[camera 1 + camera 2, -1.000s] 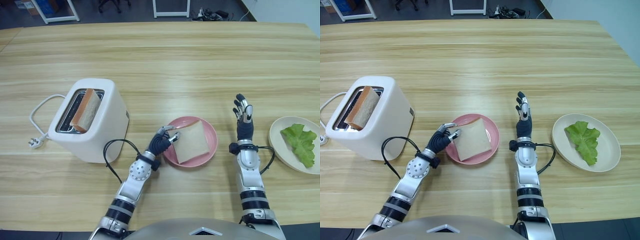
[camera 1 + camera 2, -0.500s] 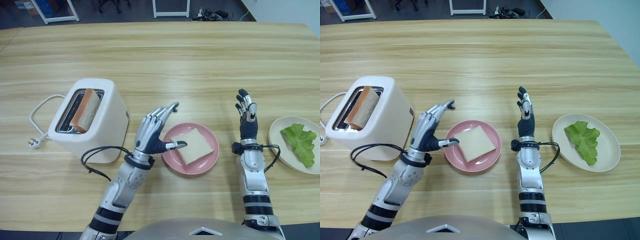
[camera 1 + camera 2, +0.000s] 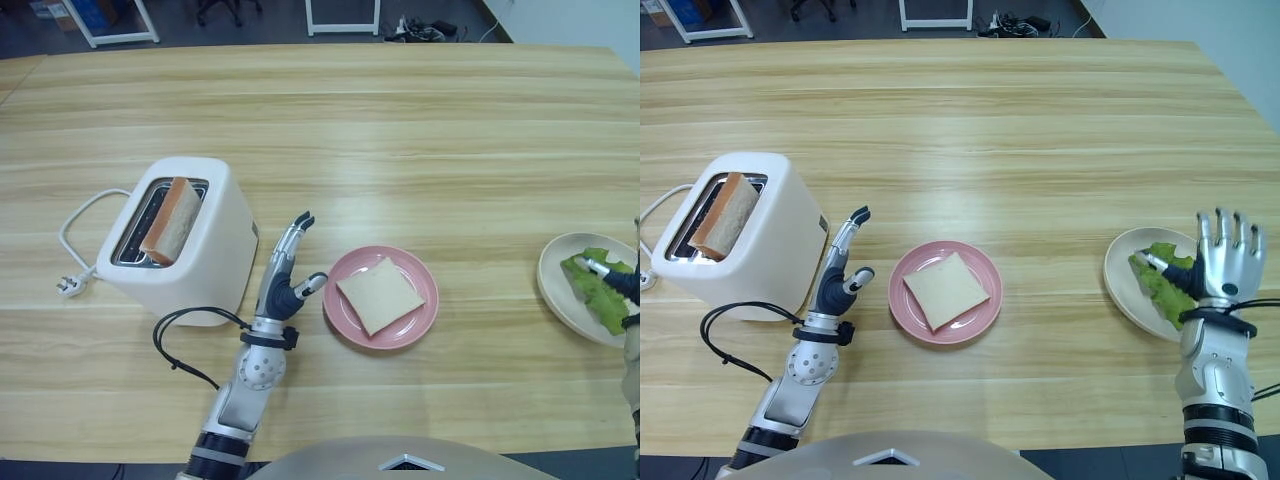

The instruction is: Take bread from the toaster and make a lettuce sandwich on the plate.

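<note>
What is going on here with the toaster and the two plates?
The robot is partway through a lettuce sandwich. One bread slice lies on the pink plate, and a second slice stands in the toaster. The left hand is open and empty between toaster and plate. The right hand is over the lettuce on the beige plate, fingers spread, not yet gripping it.

Lab-like workroom: floor cables (image 3: 420,30), chair casters (image 3: 222,12) and white table frames (image 3: 343,30) behind.
</note>
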Controlling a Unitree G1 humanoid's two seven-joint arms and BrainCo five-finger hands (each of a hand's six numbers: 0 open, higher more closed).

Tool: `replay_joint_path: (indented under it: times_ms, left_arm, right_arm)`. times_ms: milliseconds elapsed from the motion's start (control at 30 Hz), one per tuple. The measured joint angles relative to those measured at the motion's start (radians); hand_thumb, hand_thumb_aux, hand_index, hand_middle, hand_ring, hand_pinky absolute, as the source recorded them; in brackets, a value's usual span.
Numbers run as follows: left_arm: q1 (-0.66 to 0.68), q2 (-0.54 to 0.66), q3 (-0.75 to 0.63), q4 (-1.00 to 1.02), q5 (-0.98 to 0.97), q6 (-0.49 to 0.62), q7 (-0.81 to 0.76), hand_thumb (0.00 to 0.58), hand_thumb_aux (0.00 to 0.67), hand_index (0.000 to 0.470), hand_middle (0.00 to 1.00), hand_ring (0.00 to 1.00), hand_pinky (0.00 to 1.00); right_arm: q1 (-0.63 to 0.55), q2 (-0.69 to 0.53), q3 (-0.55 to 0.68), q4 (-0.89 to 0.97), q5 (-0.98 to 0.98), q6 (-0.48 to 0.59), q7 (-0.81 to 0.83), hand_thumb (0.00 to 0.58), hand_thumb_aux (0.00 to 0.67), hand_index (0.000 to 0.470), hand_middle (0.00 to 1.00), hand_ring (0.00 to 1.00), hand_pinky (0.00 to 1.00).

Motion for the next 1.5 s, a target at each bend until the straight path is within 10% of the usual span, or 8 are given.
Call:
replay_joint_path:
  times_ms: [67,167,200,267,500,867,1100,1500]
  left_arm:
    - [0.000,-0.001,0.003,0.005,0.000,-0.006,-0.004,0.000,0.000,0.000,0.00,0.00,0.00]
    - [0.004,-0.002,0.013,0.009,-0.001,-0.008,-0.010,0.000,0.000,0.000,0.00,0.00,0.00]
    - [0.005,-0.002,0.014,0.009,-0.001,-0.008,-0.012,0.000,0.000,0.000,0.00,0.00,0.00]
    - [0.008,-0.004,0.015,0.011,-0.002,-0.009,-0.014,0.000,0.000,0.000,0.00,0.00,0.00]
    - [0.011,-0.014,0.018,0.018,-0.001,-0.009,-0.019,0.000,0.000,0.000,0.00,0.00,0.00]
    - [0.027,-0.038,0.018,0.042,0.011,-0.009,-0.013,0.000,0.000,0.000,0.00,0.00,0.00]
    - [0.012,-0.051,0.015,0.089,0.011,-0.012,-0.008,0.000,0.000,0.000,0.00,0.00,0.00]
    - [0.006,-0.073,0.014,0.120,0.011,-0.019,-0.002,0.000,0.000,0.000,0.00,0.00,0.00]
  right_arm:
    - [-0.009,-0.017,0.055,0.075,0.001,0.009,0.010,0.000,0.000,0.000,0.00,0.00,0.00]
    - [-0.030,-0.043,0.109,0.131,0.008,0.010,0.026,0.288,0.194,0.136,0.00,0.00,0.00]
    - [-0.040,-0.052,0.128,0.147,0.018,0.010,0.033,0.458,0.363,0.254,0.00,0.00,0.00]
    - [-0.054,-0.066,0.155,0.161,0.039,0.008,0.038,0.580,0.670,0.470,0.00,0.00,0.00]
    - [-0.070,-0.081,0.186,0.108,0.089,0.053,-0.003,0.580,0.670,0.470,0.00,0.00,0.00]
    - [0.019,0.008,0.222,-0.624,0.100,0.040,0.011,0.580,0.670,0.470,0.00,0.00,0.00]
    - [-0.201,0.231,0.556,-0.526,-0.001,-0.111,0.059,0.580,0.670,0.470,0.00,0.00,0.00]
    - [-0.069,0.193,0.676,-0.504,-0.037,-0.214,0.117,0.580,0.670,0.470,0.00,0.00,0.00]
